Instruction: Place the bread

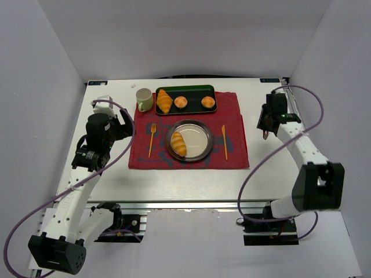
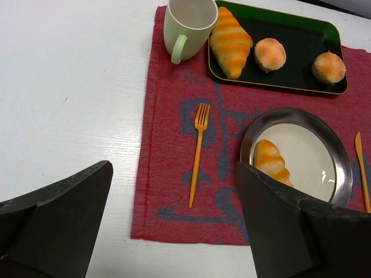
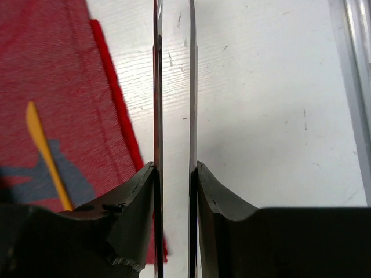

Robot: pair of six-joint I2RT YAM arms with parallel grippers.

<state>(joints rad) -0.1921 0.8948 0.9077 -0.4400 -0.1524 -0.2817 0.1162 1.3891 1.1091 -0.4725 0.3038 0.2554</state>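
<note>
The bread (image 1: pixel 178 143), a slim ridged golden roll, lies on the left side of the round metal plate (image 1: pixel 200 152) in the middle of the red mat (image 1: pixel 235 116). In the left wrist view the bread (image 2: pixel 269 162) shows partly behind my right-hand finger, on the plate (image 2: pixel 342 168). My left gripper (image 1: pixel 124 123) hangs open and empty over the mat's left edge (image 2: pixel 174 174). My right gripper (image 1: pixel 265 132) stands off the mat's right edge over bare table. Its thin blades (image 3: pixel 174 58) are almost together, with only a narrow slit and nothing in it.
A black tray (image 1: pixel 194 88) at the back of the mat holds a larger croissant (image 1: pixel 164 101) and two round buns (image 1: pixel 181 102). A pale cup (image 1: pixel 144 99) stands left of it. An orange fork (image 1: pixel 152 139) and an orange knife (image 1: pixel 224 142) flank the plate.
</note>
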